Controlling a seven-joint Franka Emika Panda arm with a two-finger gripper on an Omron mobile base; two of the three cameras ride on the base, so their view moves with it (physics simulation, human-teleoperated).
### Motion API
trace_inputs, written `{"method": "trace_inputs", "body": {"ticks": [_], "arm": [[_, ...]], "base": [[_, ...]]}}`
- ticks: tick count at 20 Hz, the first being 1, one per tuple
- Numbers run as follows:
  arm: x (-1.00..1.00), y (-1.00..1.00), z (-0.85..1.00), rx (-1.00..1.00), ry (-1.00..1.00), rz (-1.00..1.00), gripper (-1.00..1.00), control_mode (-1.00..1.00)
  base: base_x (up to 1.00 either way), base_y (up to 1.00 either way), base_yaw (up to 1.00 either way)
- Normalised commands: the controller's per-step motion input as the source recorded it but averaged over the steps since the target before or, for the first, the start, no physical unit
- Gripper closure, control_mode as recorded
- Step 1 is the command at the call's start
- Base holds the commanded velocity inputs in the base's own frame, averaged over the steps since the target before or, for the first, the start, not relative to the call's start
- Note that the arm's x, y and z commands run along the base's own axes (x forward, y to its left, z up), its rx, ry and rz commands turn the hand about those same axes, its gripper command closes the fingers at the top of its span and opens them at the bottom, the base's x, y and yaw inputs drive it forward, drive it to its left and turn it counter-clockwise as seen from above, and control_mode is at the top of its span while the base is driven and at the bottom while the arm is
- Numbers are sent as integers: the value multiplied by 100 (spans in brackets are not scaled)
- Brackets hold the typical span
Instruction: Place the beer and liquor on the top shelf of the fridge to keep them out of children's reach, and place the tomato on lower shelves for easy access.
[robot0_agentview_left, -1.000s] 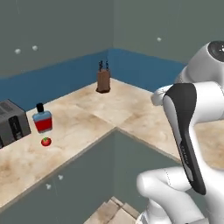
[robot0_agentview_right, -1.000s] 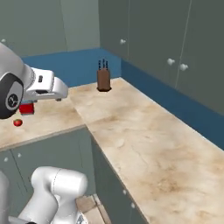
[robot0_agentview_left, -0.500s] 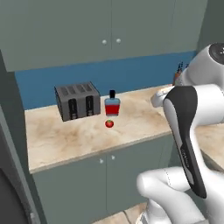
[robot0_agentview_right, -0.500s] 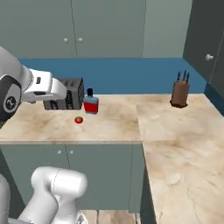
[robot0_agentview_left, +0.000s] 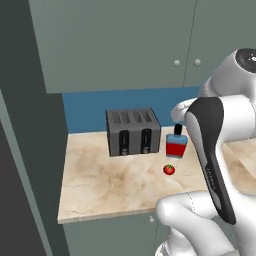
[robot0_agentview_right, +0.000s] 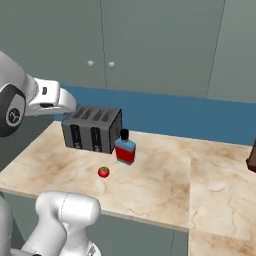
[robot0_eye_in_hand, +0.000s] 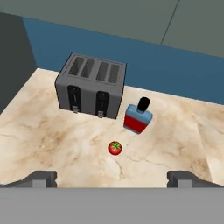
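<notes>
Jaws spread fully wide, holding nothing, hovering above the marble surface (robot0_eye_in_hand: 52, 131). Liquor (robot0_eye_in_hand: 138, 116) stood upright just right of the toaster (robot0_eye_in_hand: 91, 86), near the blue back wall. Tomato (robot0_eye_in_hand: 114, 148) lay in front of the liquor, close but not touching; both well clear of the fingertips (robot0_eye_in_hand: 43, 178)
</notes>
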Motion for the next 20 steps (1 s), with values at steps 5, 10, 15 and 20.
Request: {"method": "trace_inputs", "body": {"ticks": [5, 10, 15, 20], "arm": [[8, -2, -37, 0, 7, 4, -100, -100], [22, -9, -98, 1, 10, 1, -100, -100], [27, -18, -95, 6, 2, 0, -100, -100], [22, -30, -83, 9, 0, 0, -100, -100]], "base": [[15, 0, 14], [0, 0, 0], [0, 0, 0], [0, 0, 0]]}}
